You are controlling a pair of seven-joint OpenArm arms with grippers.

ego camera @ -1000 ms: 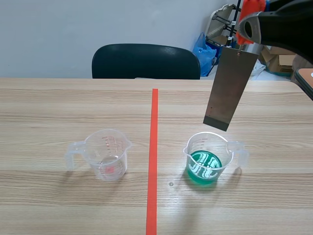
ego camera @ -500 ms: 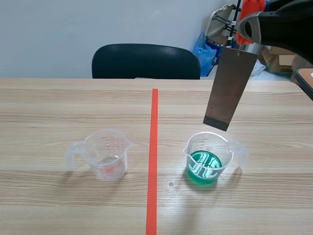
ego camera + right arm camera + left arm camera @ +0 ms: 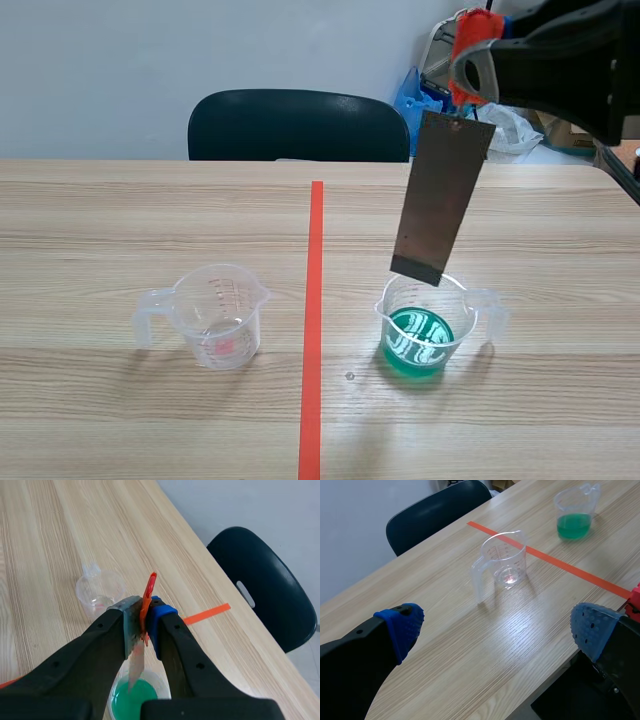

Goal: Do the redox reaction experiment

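My right gripper [image 3: 478, 72] hangs high over the right half of the table, shut on an orange clip [image 3: 473, 32] that carries a grey metal plate [image 3: 440, 200]. The plate hangs tilted, its lower edge just above the far rim of the beaker with green liquid [image 3: 420, 335]. In the right wrist view the gripper [image 3: 142, 615] pinches the clip [image 3: 148, 597] and the plate [image 3: 135, 665] points down at the green beaker [image 3: 132, 697]. An empty clear beaker [image 3: 215, 315] stands left of the tape line. My left gripper [image 3: 497, 625] is open, well above the table and well short of the empty beaker [image 3: 505, 565].
A dark chair [image 3: 298, 125] stands behind the table's far edge. Bags and boxes [image 3: 560, 125] lie beyond the far right corner. The orange tape line [image 3: 314, 320] runs down the table's middle between the two beakers.
The right arm has moved left and lower, bringing the plate's lower edge from above and behind the green beaker down to its far rim.
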